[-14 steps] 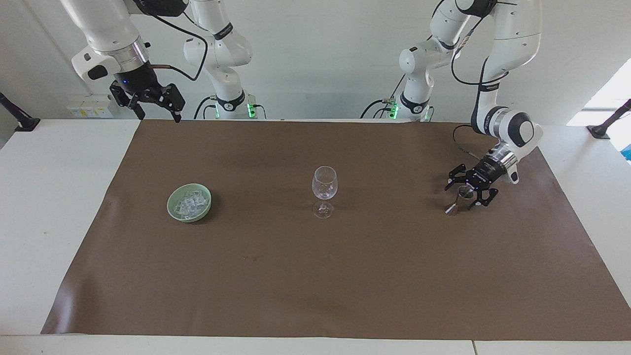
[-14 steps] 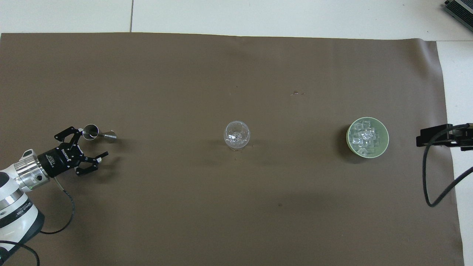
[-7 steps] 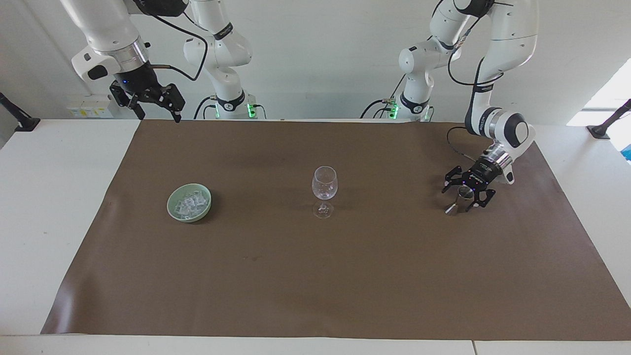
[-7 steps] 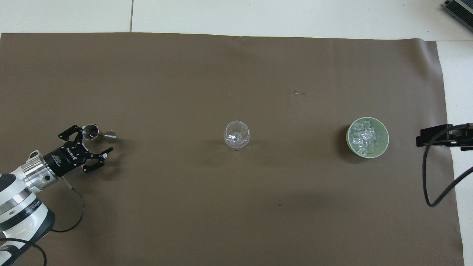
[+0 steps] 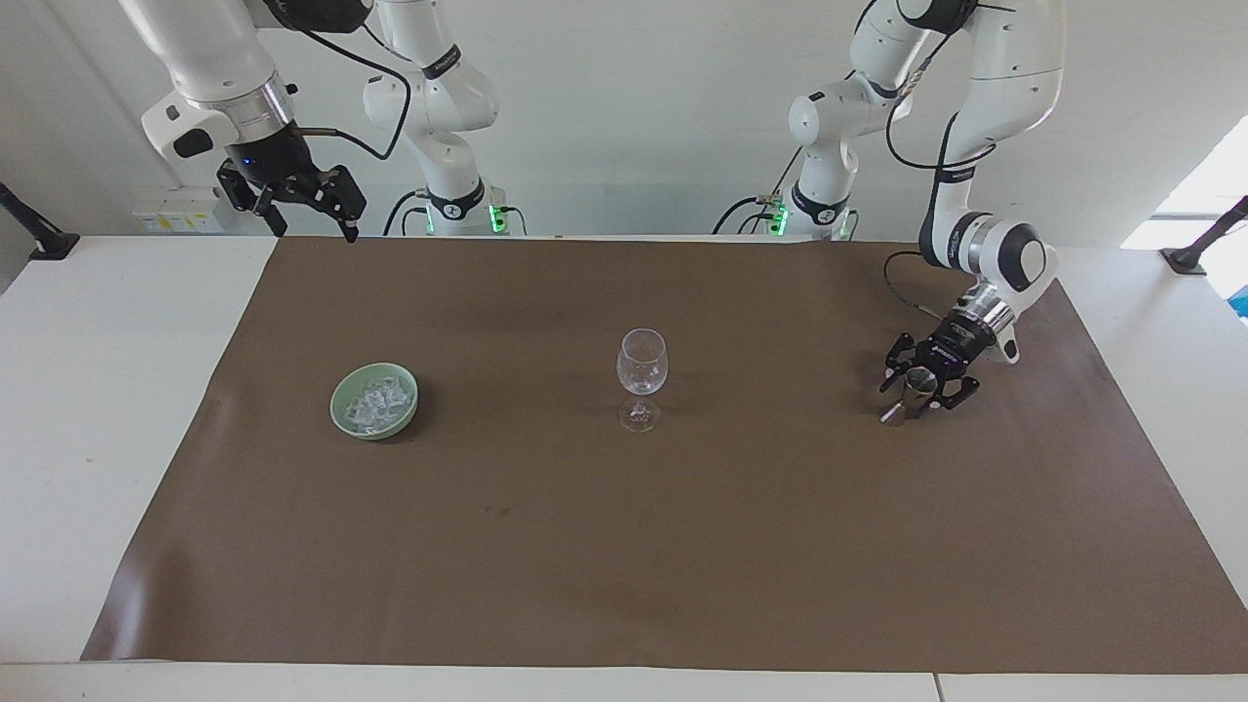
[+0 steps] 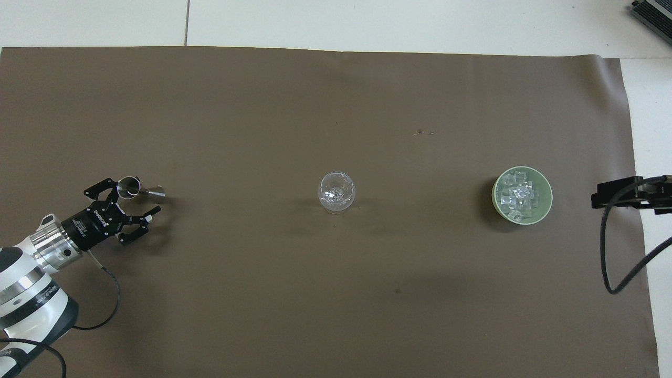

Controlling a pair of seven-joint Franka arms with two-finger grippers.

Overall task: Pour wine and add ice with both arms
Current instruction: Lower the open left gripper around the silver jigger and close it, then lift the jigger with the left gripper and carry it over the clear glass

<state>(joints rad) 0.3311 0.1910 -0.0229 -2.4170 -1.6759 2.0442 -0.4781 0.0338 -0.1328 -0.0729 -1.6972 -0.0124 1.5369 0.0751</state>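
Observation:
A small metal measuring cup (image 5: pixel 909 392) stands on the brown mat toward the left arm's end, also in the overhead view (image 6: pixel 130 187). My left gripper (image 5: pixel 921 386) is low at the cup, open, with a finger on each side of it (image 6: pixel 132 198). A clear stemmed glass (image 5: pixel 642 366) stands mid-mat (image 6: pixel 336 191). A pale green bowl (image 5: pixel 337 406) holds several clear ice cubes (image 5: pixel 376 398) toward the right arm's end (image 6: pixel 518 194). My right gripper (image 5: pixel 314 226) is open and waits raised above the middle of the mat's right edge in the overhead view.
The brown mat (image 5: pixel 624 546) covers most of the white table (image 5: pixel 107 390). A black cable (image 6: pixel 609 262) hangs from the right arm beside the bowl (image 6: pixel 548 203) in the overhead view.
My left gripper has crept in around the metal cup and its fingers have narrowed about it. The right arm has not moved.

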